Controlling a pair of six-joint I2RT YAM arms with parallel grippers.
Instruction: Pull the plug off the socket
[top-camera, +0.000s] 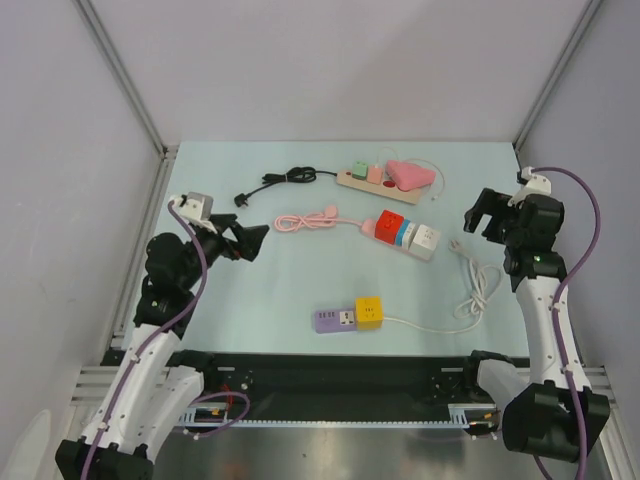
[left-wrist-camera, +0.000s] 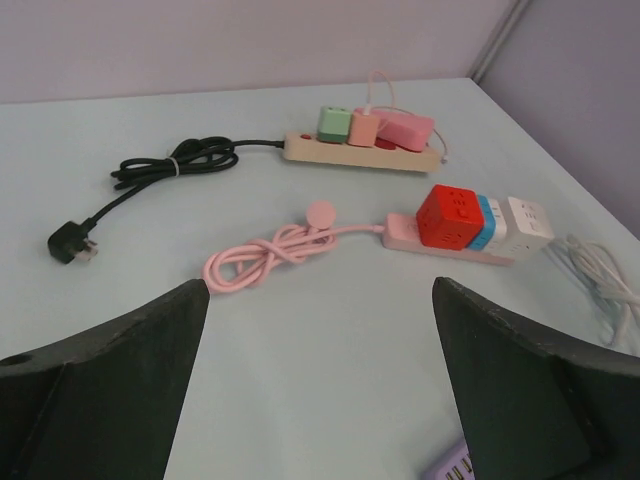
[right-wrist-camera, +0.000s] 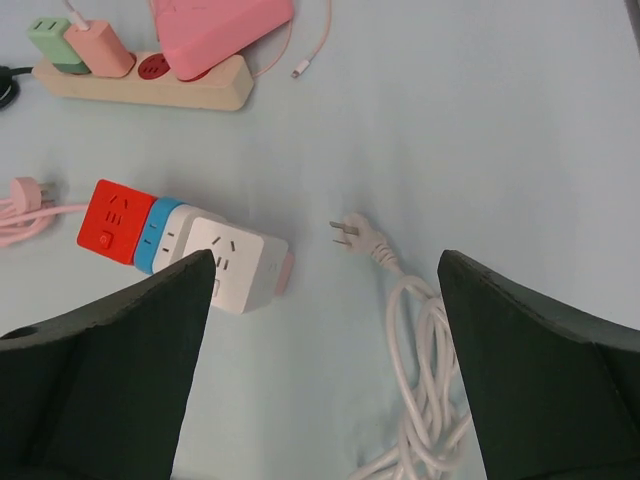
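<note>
three power strips lie on the pale blue table (top-camera: 250, 300), each with plug blocks seated in its sockets.

the far one, the beige strip (left-wrist-camera: 300, 150), lies near the back edge. it carries a small green plug (left-wrist-camera: 332, 124), with a peach plug (left-wrist-camera: 364, 128) touching its side and a thin pale lead rising from the peach plug's top. next comes one bare red socket face, then a large pink block (left-wrist-camera: 405, 130) with rounded corners covering the right end. a black cord (top-camera: 285, 180) leaves the strip's left end, tied in a bundle, and its plug lies free on the table.

the pink strip (left-wrist-camera: 400, 232) sits at mid-table, set at a slant. on it stand a red cube (left-wrist-camera: 450, 213), a blue cube (left-wrist-camera: 484, 222) and a white cube (left-wrist-camera: 525, 225), pressed side to side in a row, with socket slots showing on their faces. its pink cord (top-camera: 305, 220) is looped in a loose knot to the left, with a round plug at the free end.

nearest the arms is the purple strip (top-camera: 335, 320), with a yellow cube (top-camera: 369, 312) on its right end. a white cord (top-camera: 478, 290) runs off to the right into a coil, and its pronged plug lies free near the white cube.

the left gripper (top-camera: 258, 240) hangs over the table's left side, well apart from every strip. its fingers are spread wide and hold nothing. the right gripper (top-camera: 478, 215) hangs at the right side, near the white cube and above the coil, with its fingers likewise apart and empty.
</note>
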